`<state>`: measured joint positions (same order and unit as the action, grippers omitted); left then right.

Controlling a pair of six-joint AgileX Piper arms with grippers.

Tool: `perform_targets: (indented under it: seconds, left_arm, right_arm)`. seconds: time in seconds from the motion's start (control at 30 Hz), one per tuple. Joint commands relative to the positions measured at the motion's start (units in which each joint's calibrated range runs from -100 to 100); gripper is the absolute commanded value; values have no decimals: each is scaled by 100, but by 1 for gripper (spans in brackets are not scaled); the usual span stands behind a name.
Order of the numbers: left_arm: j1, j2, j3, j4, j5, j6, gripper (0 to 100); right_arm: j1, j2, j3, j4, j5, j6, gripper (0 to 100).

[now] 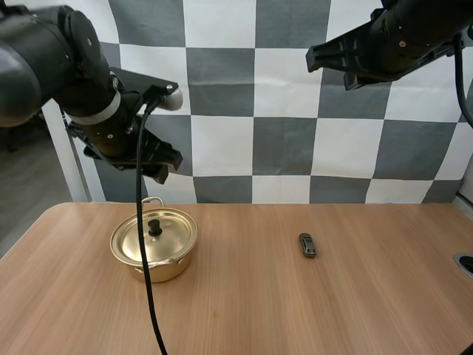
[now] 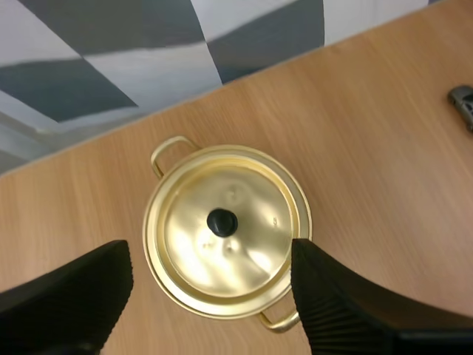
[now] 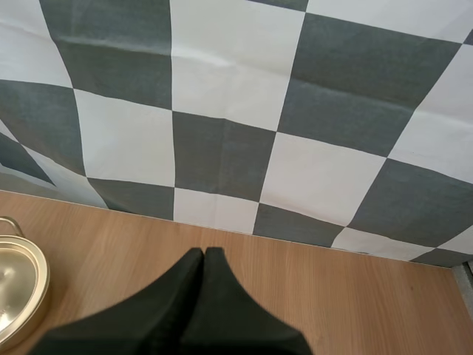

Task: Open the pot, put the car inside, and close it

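Gold pot (image 1: 154,244), lid (image 2: 255,211) on, lies below my left gripper (image 2: 211,251), spread wide for the knob (image 2: 222,222); my right gripper (image 3: 203,255) hangs closed, high to the pot's right.

A light wooden table (image 1: 244,310) with a rounded far-left corner fills the lower half of the high view. At the frame's right edge a dark round thing (image 1: 465,263) sits on it, cut off and unidentifiable. Grey floor (image 1: 29,185) shows at mid left.
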<state>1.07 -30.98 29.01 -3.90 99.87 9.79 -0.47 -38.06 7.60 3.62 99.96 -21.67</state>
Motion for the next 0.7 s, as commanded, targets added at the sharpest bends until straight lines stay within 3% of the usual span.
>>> perform_targets:
  seconds: [0.0, 0.2, 0.67]
  left_arm:
    - [2, 223, 569, 9, 13, -75, 100]
    - [2, 581, 1196, 25, -458, -222, 100]
    - [2, 1175, 1223, 151, -2066, -222, 100]
  right_arm:
    - [6, 2, 5, 2, 4, 7, 0]
    - [6, 2, 5, 2, 4, 7, 0]
    - [6, 2, 5, 76, 4, 7, 0]
